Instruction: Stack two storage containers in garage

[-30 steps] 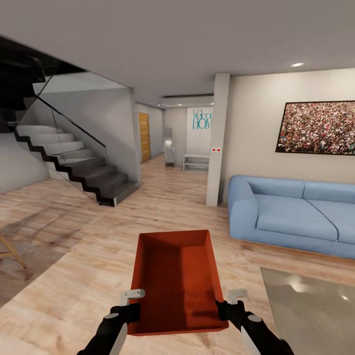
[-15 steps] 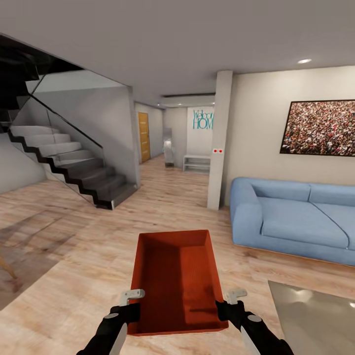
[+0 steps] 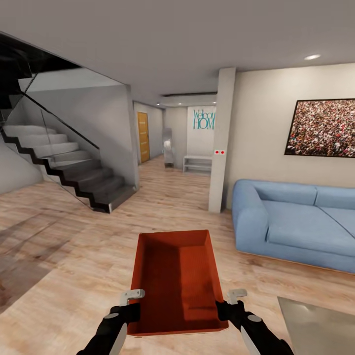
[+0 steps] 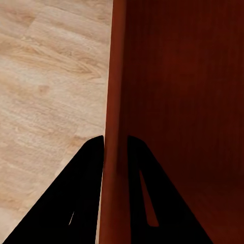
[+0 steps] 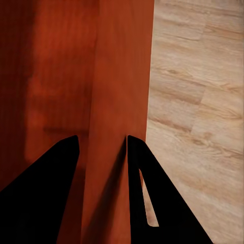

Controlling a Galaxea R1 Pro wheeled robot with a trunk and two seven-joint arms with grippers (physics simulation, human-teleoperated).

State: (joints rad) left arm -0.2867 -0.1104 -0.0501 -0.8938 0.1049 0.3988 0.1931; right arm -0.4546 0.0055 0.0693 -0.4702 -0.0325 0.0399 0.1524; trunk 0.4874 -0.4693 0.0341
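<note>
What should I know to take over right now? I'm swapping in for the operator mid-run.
Left gripper: shut on the bin's left wall, one finger each side.
Right gripper: shut on the bin's right wall, same way.
The bin is held level in front of the trunk, open side up, empty, above the wood floor.
The robot is in the living room, sofa to the right, stairs to the left, hallway ahead.
Done: one bin picked up.
Left: carry it to the garage, set it on the floor, fetch and stack the second bin.
</note>
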